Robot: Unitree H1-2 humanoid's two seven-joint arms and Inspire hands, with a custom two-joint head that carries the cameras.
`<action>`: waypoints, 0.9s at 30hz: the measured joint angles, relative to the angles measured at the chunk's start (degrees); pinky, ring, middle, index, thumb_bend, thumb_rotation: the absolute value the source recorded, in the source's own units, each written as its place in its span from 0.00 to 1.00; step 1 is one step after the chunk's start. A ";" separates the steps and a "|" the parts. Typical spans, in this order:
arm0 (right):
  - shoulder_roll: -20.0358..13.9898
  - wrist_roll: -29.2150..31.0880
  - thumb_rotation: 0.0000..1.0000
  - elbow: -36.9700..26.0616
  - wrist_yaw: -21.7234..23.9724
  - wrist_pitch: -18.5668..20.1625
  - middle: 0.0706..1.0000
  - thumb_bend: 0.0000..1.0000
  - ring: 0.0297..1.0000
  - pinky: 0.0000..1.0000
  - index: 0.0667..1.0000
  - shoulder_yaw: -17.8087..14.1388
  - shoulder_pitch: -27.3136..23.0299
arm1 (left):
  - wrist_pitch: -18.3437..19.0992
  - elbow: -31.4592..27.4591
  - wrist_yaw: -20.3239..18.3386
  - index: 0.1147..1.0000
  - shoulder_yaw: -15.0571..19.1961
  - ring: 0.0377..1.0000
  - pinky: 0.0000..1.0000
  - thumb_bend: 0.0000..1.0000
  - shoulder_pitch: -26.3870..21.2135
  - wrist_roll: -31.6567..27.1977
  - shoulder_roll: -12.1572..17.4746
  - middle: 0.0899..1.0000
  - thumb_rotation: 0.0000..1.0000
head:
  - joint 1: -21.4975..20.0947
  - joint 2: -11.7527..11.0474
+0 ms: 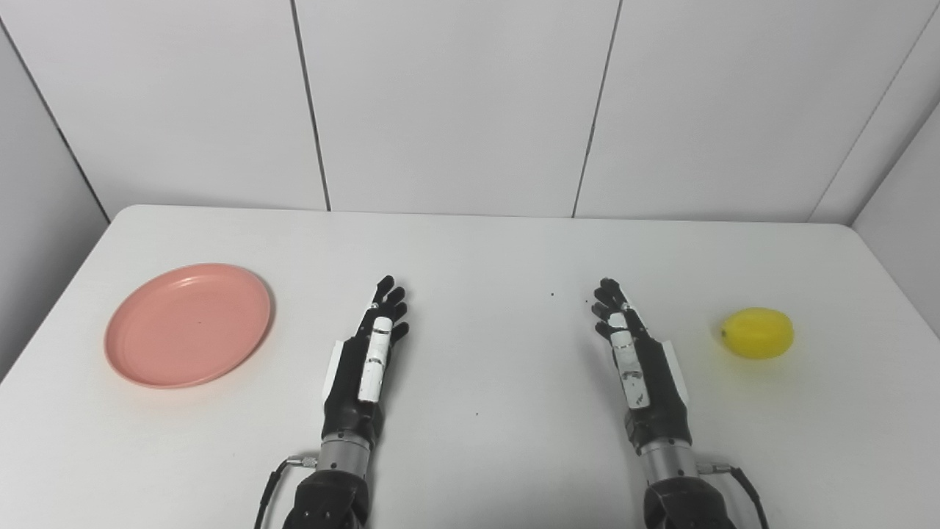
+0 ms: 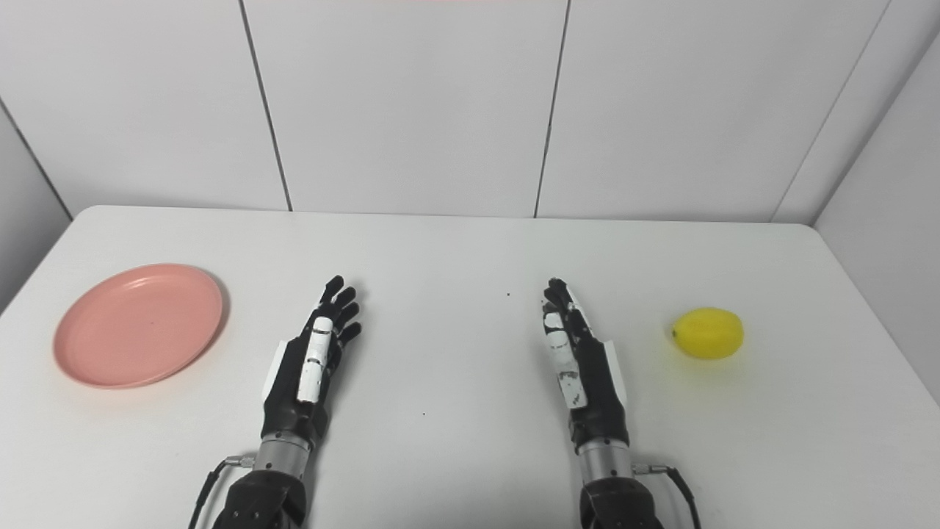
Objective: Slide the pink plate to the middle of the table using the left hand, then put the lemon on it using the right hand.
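We see the pink plate (image 1: 188,324) lying flat on the left side of the white tabletop (image 1: 477,250), well apart from the middle where the task wants it. The lemon (image 1: 757,333) rests on the far right side, also alone, touching nothing but the surface.

Between them our two hands wait, both near the front edge. The left robot hand (image 1: 367,360) is stretched forward with its fingers extended and a little apart, holding nothing; it is to the right of the plate and does not touch it. The right robot hand (image 1: 637,360) is in the same pose, fingers straight and empty, with the lemon near it on its right but not in contact.

We judge that this layout is on purpose: each thing sits on the side of the hand that must handle it, and the middle strip is left for the plate. No step seems begun yet. The first move, we think, belongs to the left robot hand, which must go left to the plate rim and push or drag it to the right.
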 measured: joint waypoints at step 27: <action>-1.60 7.04 0.94 -0.57 1.68 -0.16 0.90 0.49 0.92 0.95 0.88 -4.41 2.86 | -9.48 8.33 1.35 0.95 -3.64 0.98 0.99 0.52 -3.29 2.64 -3.06 0.97 1.00 | 22.06 -12.30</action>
